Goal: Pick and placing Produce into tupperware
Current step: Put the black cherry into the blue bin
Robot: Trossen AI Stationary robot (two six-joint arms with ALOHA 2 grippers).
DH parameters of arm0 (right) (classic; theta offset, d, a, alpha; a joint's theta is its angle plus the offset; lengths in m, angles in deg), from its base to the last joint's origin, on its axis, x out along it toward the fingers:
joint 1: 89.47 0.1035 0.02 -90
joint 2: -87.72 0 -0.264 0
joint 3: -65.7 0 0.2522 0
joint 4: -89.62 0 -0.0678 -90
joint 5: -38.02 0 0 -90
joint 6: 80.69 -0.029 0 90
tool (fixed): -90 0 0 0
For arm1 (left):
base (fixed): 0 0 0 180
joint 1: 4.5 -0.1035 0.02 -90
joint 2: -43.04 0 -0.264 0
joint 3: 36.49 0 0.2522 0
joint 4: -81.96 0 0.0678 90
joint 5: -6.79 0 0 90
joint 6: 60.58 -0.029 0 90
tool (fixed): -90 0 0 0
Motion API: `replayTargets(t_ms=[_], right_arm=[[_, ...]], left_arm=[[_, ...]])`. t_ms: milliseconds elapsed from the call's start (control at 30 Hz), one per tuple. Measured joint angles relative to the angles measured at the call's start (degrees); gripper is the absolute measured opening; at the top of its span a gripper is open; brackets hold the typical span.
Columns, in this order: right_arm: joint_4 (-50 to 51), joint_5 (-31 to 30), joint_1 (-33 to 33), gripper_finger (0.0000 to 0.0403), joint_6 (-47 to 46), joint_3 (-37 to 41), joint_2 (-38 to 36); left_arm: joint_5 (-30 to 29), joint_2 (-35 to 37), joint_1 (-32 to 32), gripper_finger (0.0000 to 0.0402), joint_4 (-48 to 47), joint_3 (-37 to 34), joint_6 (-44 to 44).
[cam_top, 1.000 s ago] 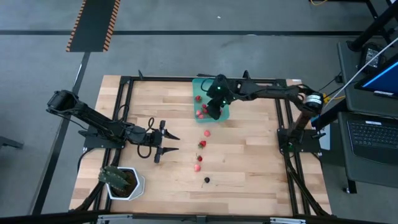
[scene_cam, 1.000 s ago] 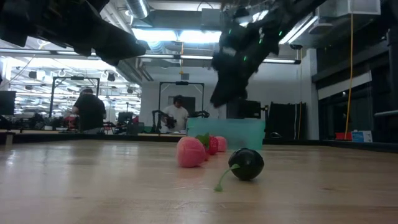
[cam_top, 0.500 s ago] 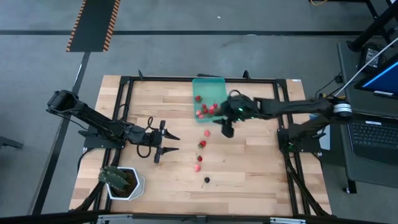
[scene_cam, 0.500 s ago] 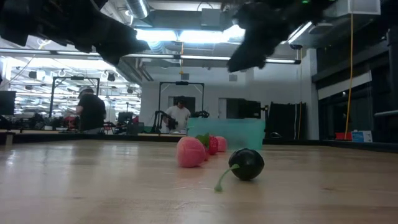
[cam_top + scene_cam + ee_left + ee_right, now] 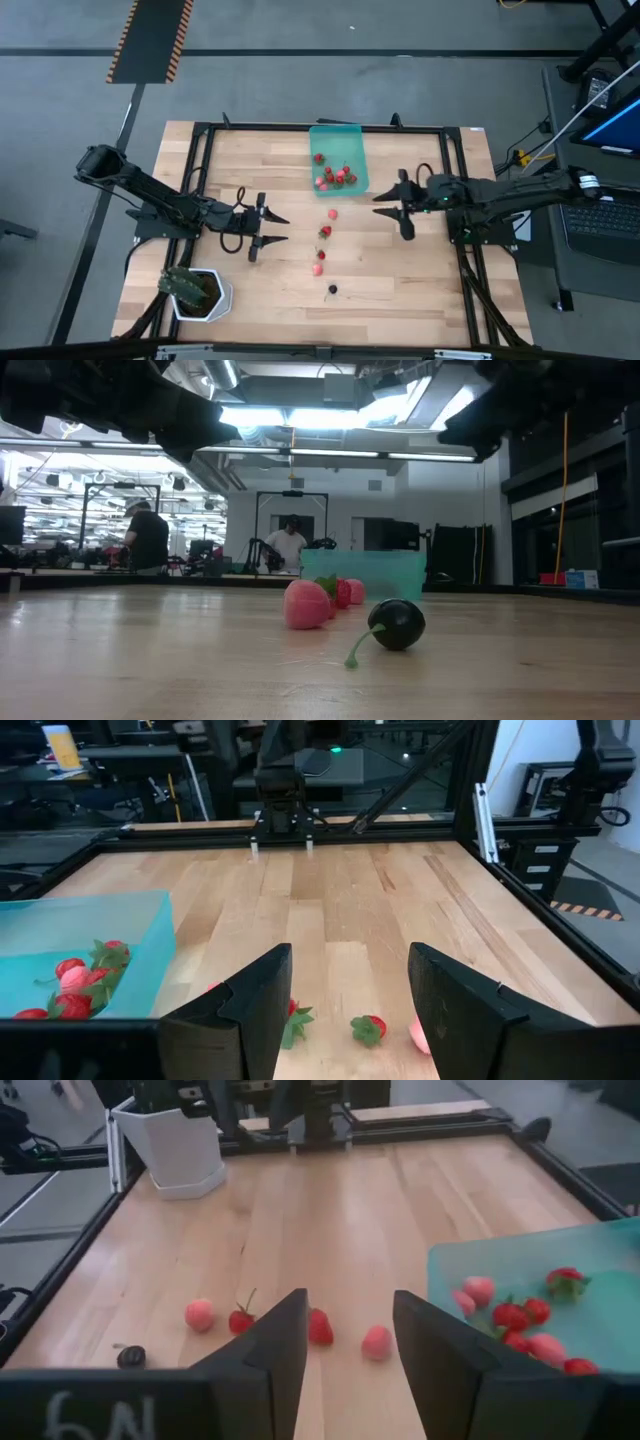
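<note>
High view: I hold the right end effector (image 5: 391,207) open and empty, right of centre, facing the loose produce (image 5: 324,232) mid-table (image 5: 400,270); the tupperware (image 5: 338,150) sits at upper centre, already holding several fruits. The left end effector (image 5: 270,229), also open and empty, waits left of centre.
Low view: a dark berry (image 5: 397,624) lies nearest.
Right wrist view: five fruits lie ahead, presumably next.

My two arms, the left arm (image 5: 150,200) and the right arm (image 5: 500,190), are black all over, built of slim jointed links with black cables looping alongside them. Each ends in two flat, matte dark fingers (image 5: 250,1010) with squared, angular edges. On the body behind my right fingers (image 5: 270,1345) there are pale handwritten marks I cannot read.
</note>
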State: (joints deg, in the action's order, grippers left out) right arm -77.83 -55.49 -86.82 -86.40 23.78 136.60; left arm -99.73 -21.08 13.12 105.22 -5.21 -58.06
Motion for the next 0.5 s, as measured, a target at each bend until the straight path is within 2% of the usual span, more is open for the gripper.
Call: replayTargets(t_ms=[133,267,500], right_arm=[[0.0,-2.6,1.2,0.0150,-0.3,4.5,-6.4],[-1.2,-2.6,2.2,0.0152,-2.7,8.5,-10.6],[-2.9,-2.6,3.0,0.0150,-5.7,12.2,-12.1]], left_arm=[[-2.0,0.0,0.0,0.0195,0.0,0.0,0.1],[-2.5,0.0,-0.2,0.0195,0.1,0.0,0.1],[-0.2,0.0,-0.5,0.0195,0.3,0.0,3.4]])
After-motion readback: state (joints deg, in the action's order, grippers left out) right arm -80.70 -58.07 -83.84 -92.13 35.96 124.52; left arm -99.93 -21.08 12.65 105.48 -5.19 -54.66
